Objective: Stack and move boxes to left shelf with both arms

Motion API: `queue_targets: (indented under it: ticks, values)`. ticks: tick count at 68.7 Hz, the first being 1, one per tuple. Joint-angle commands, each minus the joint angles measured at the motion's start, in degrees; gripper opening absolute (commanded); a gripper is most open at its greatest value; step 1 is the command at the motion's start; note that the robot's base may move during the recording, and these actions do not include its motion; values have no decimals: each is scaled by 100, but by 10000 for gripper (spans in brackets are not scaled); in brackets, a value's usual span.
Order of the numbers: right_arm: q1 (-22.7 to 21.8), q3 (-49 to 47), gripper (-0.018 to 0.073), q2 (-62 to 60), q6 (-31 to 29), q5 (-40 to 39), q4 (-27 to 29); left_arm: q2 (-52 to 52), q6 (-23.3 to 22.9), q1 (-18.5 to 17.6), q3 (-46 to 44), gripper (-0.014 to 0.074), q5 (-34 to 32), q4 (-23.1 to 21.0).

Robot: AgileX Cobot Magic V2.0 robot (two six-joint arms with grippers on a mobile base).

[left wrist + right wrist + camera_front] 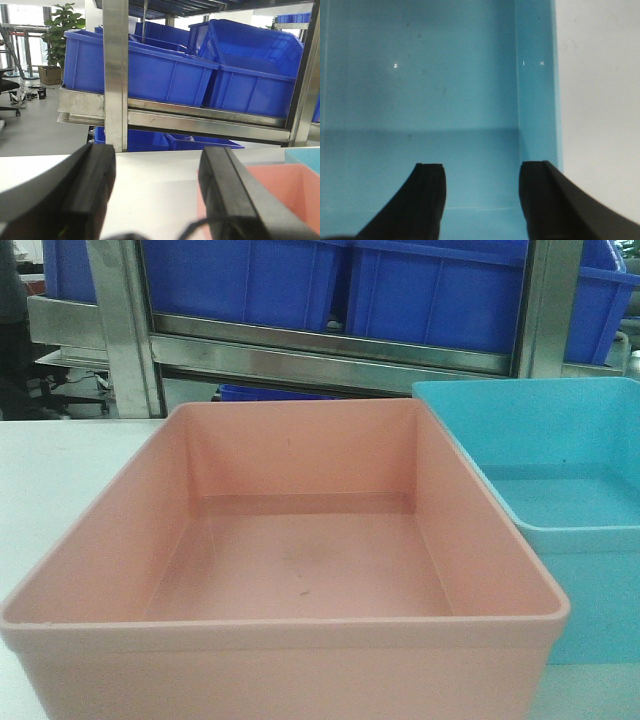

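Observation:
The salmon pink box [290,550] sits empty on the white table, close to the front camera. The light sky blue box [560,480] stands to its right, touching or nearly touching it. In the left wrist view my left gripper [157,172] is open above bare table, just left of the pink box [285,195], with nothing between its fingers [92,185]. My right gripper [482,172] is open and points down into the sky blue box [420,90], its right finger [542,200] near the box's right wall. A stainless steel shelf rack [330,352] stands behind the table.
Dark blue ribbed bins [165,75] fill the rack's tilted level, and another [165,141] sits lower. A steel upright [116,75] rises in front of them. White table [600,100] lies right of the blue box. A plant [62,30] and office chair stand far left.

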Motion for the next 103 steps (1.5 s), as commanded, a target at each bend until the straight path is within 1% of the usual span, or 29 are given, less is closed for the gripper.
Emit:
queue_targets:
  ticks: [1, 4, 9, 16, 21, 28, 34, 41, 53, 63, 72, 75, 84, 93, 103]
  values:
    - [-164, -592, 456, 323, -269, -105, -35, 67, 0, 17, -166, 294, -471, -37]
    - [-308, -781, 456, 515, -385, -42, -2, 67, 0, 17, -166, 294, -471, -37]
    - [-551, -1128, 456, 855, -721, 122, 230, 67, 0, 17, -166, 294, -471, -37]
    - [-964, -1563, 456, 1290, -1442, 279, 806, 67, 0, 17, -166, 294, -471, -37]
    - [-1184, -1761, 456, 1593, -1740, 313, 1115, 67, 0, 17, -166, 294, -471, -37]
    - [-1359, -1941, 456, 2002, -1862, 313, 1171, 67, 0, 17, -166, 294, -471, -37]
    - [-1371, -2014, 456, 2309, -2011, 290, 1171, 67, 0, 17, -166, 294, -471, -37]
    - [-1371, -2015, 441, 2640, -2035, 112, 1171, 67, 0, 17, -166, 294, -471, -37]
    - [-1371, -2015, 323, 3029, -2040, 25, 1171, 67, 0, 17, -166, 294, -471, -37]
    - [-1371, -2019, 184, 3177, -2039, -30, 1171, 67, 0, 17, -166, 294, -471, -37]
    - [-1371, -2040, 39, 3177, -2039, 33, 1171, 67, 0, 17, -166, 294, -471, -37]
    - [-1382, -2118, 53, 3177, -2039, 166, 1171, 67, 0, 17, -166, 294, -471, -37]
    - [-1444, -2547, 52, 3148, -2039, 660, 1171, 67, 0, 17, -166, 294, -471, -37]
    - [-1573, -3174, 52, 3113, -2039, 1182, 1171, 67, 0, 17, -166, 294, -471, -37]
    - [-1629, -3952, 52, 3102, -1998, 1949, 1177, 67, 0, 17, -166, 294, -471, -37]
